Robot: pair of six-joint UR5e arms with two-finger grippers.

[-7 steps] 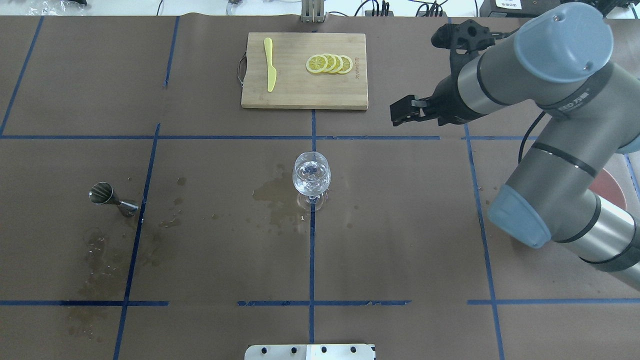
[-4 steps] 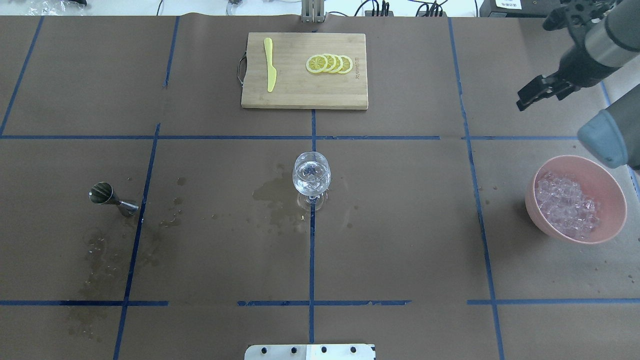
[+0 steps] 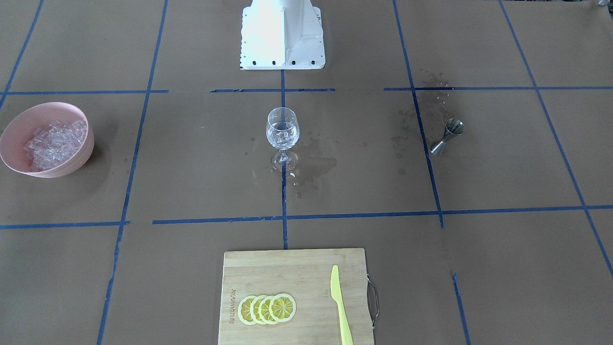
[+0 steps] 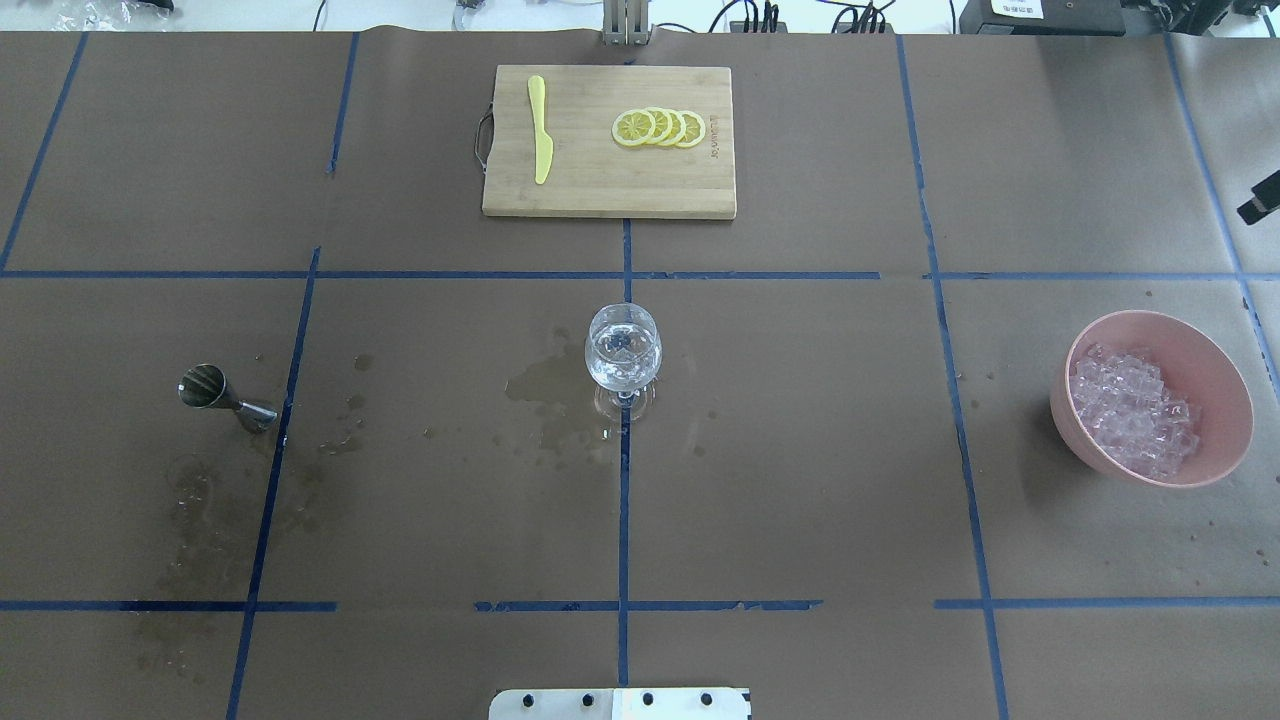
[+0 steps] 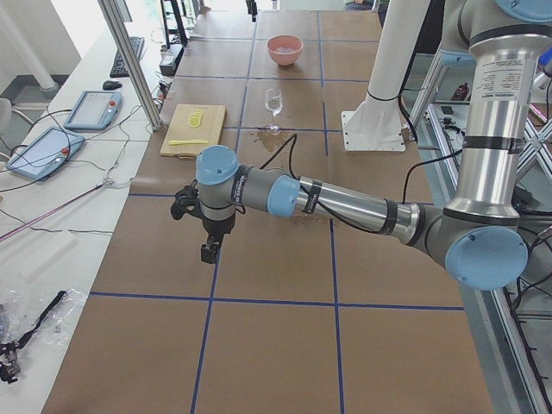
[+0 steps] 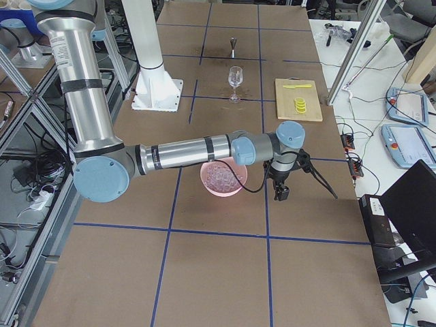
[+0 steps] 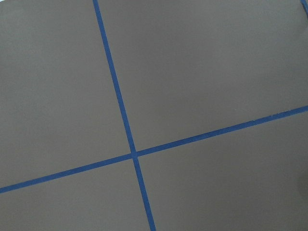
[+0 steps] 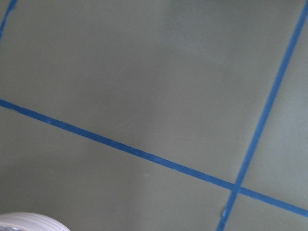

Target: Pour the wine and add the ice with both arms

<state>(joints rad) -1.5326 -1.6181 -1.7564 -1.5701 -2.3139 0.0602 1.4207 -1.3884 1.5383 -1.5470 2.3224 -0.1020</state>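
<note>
A stemmed glass [image 4: 622,352] stands at the table's middle, also in the front-facing view [image 3: 282,134]. It holds several clear ice cubes; I cannot tell the wine apart from them. A pink bowl [image 4: 1205,345] full of ice [image 4: 1135,412] sits at the right. My right gripper [image 6: 281,193] hangs beyond the bowl near the table's right end; only a black tip of it [image 4: 1262,206] shows overhead, but it is open. My left gripper [image 5: 210,251] hangs over bare table at the far left end; I cannot tell its state. Both wrist views show brown paper and blue tape, the right one also the bowl's rim.
A steel jigger [image 4: 226,392] stands at the left beside wet patches [image 4: 545,395]. A bamboo cutting board [image 4: 608,195] at the far middle carries lemon slices [image 4: 660,128] and a yellow knife [image 4: 540,130]. The white base block [image 3: 282,33] is at the near edge.
My right arm has swung away to the right, from near the cutting board to the view's right edge. The pink bowl of ice came into view. Glass and jigger have not moved.
</note>
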